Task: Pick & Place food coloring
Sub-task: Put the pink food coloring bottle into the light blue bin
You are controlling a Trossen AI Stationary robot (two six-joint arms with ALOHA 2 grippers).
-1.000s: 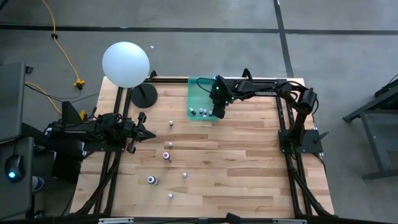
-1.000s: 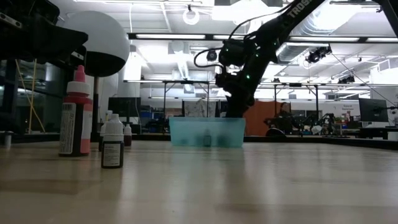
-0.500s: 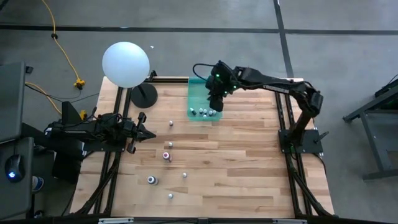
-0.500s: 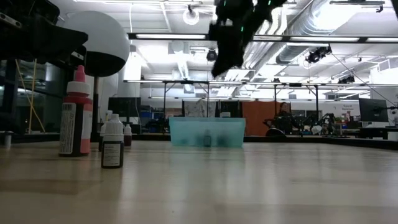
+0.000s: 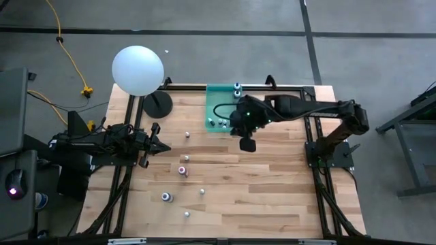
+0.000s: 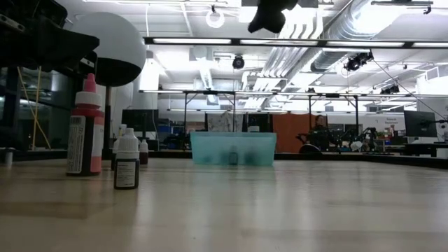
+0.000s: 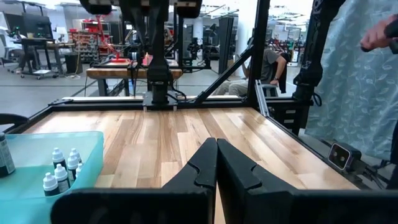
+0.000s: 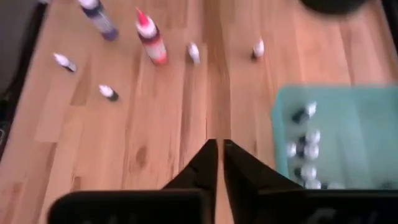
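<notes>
1. High view: the right claw (image 5: 246,144) hangs over bare wood just beside the near edge of the green bin (image 5: 219,95), its fingers drawn together and nothing between them. Small bottles (image 5: 223,123) sit in the bin's near part, and two more stand at its far edge. Six more lie scattered on the surface (image 5: 272,190): a red bottle (image 5: 182,170), a blue bottle (image 5: 165,197) and four small white-capped ones, including one (image 5: 187,135) nearest the bin. The left claw (image 5: 161,145) waits at the left side, pinched together and empty, near a white ball (image 5: 137,69) on a black stand.

2. Low view: a tall red bottle (image 6: 85,126) and a small dark bottle (image 6: 127,161) stand close to the lens at the left. The bin (image 6: 233,148) sits farther back. The right arm is only a dark shape at the top edge.

3. Left wrist view: the left claw's fingers (image 7: 202,168) meet tip to tip. Six white-capped bottles (image 7: 61,171) cluster in the bin (image 7: 93,155).

4. Right wrist view: the right claw's fingers (image 8: 205,165) almost touch. Beyond them lie the red bottle (image 8: 150,37), the blue bottle (image 8: 98,18), the small ones on the wood, and the bin (image 8: 339,112) with bottles inside.
</notes>
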